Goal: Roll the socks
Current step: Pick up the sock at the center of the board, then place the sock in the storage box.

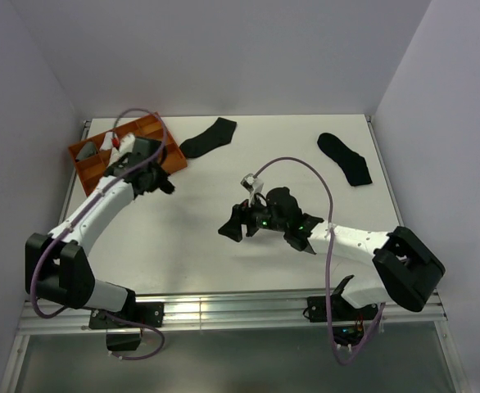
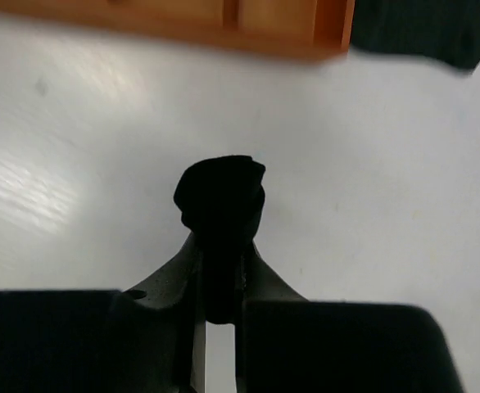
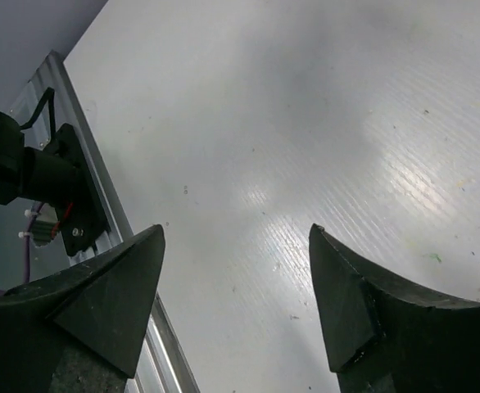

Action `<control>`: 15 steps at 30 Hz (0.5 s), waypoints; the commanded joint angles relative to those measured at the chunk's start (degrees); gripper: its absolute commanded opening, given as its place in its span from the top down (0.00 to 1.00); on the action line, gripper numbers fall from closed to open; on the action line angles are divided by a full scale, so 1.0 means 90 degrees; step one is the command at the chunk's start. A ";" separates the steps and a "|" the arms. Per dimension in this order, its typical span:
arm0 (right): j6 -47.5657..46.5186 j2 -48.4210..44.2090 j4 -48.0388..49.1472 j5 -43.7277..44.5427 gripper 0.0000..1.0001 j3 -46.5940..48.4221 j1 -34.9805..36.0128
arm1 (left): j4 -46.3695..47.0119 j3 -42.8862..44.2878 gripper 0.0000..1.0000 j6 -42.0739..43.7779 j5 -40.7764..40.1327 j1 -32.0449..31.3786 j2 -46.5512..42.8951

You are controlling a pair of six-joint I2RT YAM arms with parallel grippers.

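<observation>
Left wrist: rolled sock (image 2: 221, 192) pinched in end effector (image 2: 220, 250).

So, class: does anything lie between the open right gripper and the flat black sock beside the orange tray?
Nothing visible does. Only bare table separates the right gripper from that flat sock; the left gripper, shut on a rolled sock, sits off to the side.

Left sock (image 1: 209, 137) touches, perhaps, the orange tray (image 1: 84, 170); right sock (image 1: 345, 158) lies apart.
</observation>
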 commanded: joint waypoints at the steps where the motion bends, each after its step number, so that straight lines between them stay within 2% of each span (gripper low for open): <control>1: -0.0083 -0.0353 0.0412 0.0227 0.21 -0.0288 -0.0117 | -0.0098 0.0531 1.00 0.1405 -0.0427 0.0864 -0.0258; 6: -0.0122 -0.0442 0.0500 0.0257 0.21 -0.0357 -0.0136 | 0.0702 0.1088 1.00 0.3164 -0.0223 0.1861 -0.0171; 7: -0.0113 -0.0422 0.0491 0.0227 0.21 -0.0347 -0.0156 | 0.0849 0.1166 1.00 0.3863 -0.0173 0.2123 -0.0083; 10: -0.0132 -0.0324 0.0491 0.0139 0.21 -0.0279 -0.0156 | 0.1610 0.1226 1.00 0.5104 -0.0115 0.2564 0.0132; 15: -0.0220 -0.0295 0.0481 0.0227 0.21 -0.0337 -0.0166 | 0.2538 0.1011 1.00 0.6524 0.0784 0.3345 0.0591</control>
